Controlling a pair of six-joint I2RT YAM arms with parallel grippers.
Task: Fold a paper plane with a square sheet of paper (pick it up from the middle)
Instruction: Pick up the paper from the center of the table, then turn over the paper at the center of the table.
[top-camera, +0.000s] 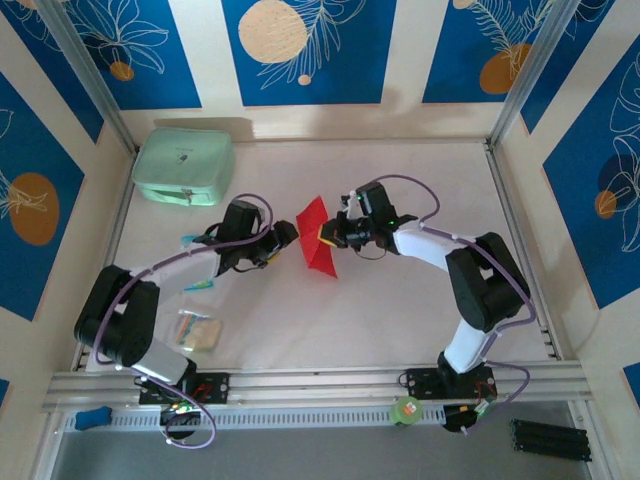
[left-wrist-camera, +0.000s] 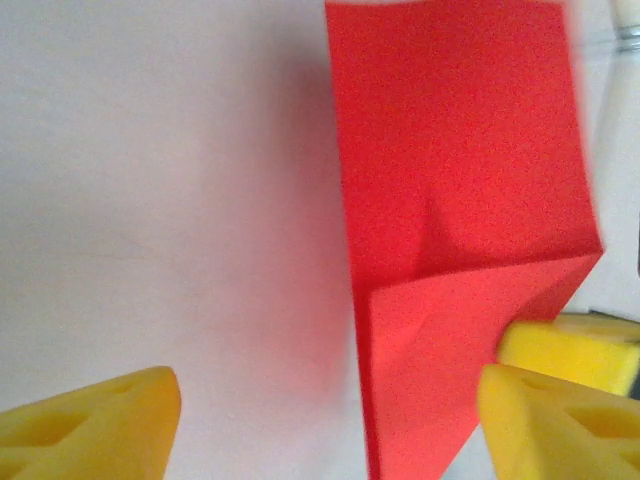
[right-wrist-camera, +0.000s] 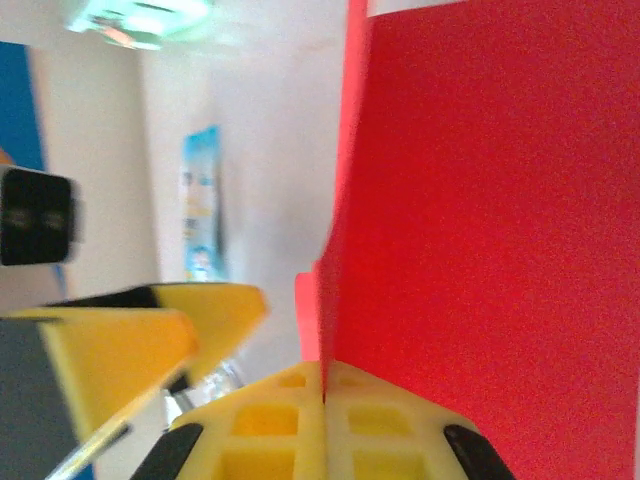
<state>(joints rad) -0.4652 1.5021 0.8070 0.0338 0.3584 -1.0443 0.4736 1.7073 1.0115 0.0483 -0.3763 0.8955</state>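
Right gripper (right-wrist-camera: 323, 390) is clenched on 1 edge of the partly folded red sheet of paper (right-wrist-camera: 480, 200); left gripper (left-wrist-camera: 325, 425) stands released, its 2 fingers (left-wrist-camera: 90, 430) apart beside it.

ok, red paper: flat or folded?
Folded: the red paper shows a flap doubled over along a crease, left wrist view; right pincer pinches it.

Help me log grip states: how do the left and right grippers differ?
The left gripper has its jaws wide apart; the right gripper has them pressed shut. The right gripper clamps the red paper by its edge; the left gripper grips nothing. Both have yellow fingers and sit at the paper.
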